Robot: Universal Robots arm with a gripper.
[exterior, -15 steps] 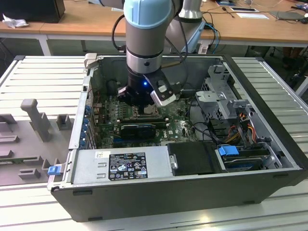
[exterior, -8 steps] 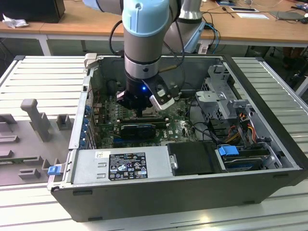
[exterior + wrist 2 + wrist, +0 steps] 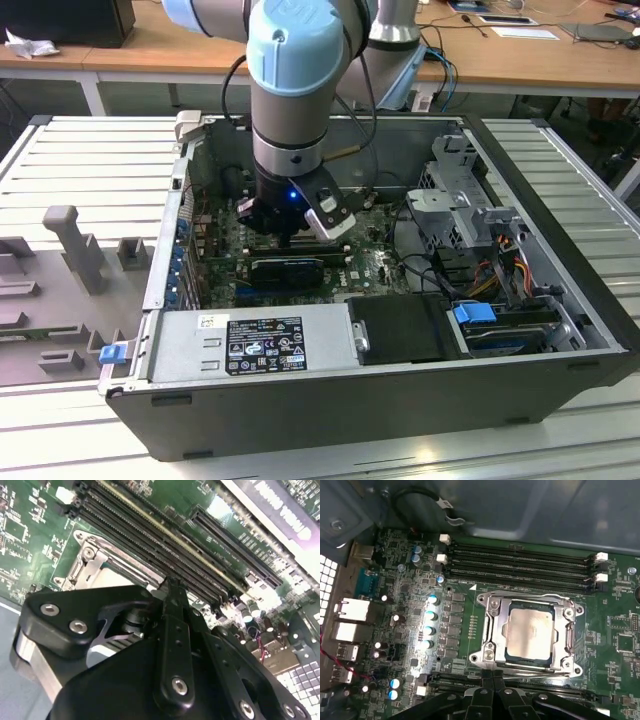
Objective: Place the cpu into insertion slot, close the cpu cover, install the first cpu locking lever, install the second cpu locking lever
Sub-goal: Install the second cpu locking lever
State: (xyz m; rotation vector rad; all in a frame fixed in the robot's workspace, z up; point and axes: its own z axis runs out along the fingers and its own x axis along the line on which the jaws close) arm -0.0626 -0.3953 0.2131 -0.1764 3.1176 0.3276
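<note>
Arm descends near-vertical into the open computer case (image 3: 560, 300); pale blue joint cap above, grey wrist segment, black gripper (image 3: 290, 238) at the bottom with a small blue light lit on its body. Gripper sits low over the green motherboard (image 3: 370, 265), just above the black graphics card (image 3: 288, 268).

In the first wrist view, the gripper (image 3: 492, 677) fingertips are pressed together, nothing between them, their tips touching or just off the near edge of the cpu cover (image 3: 529, 630). Black matte fingers (image 3: 482, 700), hinged links with bright screw heads.

The cpu (image 3: 531, 631): flat square, pale silvery-grey brushed metal, lying seated in the insertion slot (image 3: 485, 656). Cover is down flat around it, a thin shiny metal frame whose window shows the chip top. Slot rim is bolted at its corners with round silver screws.

Beyond the slot from the gripper: four long black memory slots (image 3: 520, 562), ribbed, with white end clips. Beside the slot, a row of small silver-topped capacitors (image 3: 431, 622).

In the second wrist view the gripper (image 3: 172, 587) fingertip sits beside the slot's metal corner (image 3: 92, 562).
</note>
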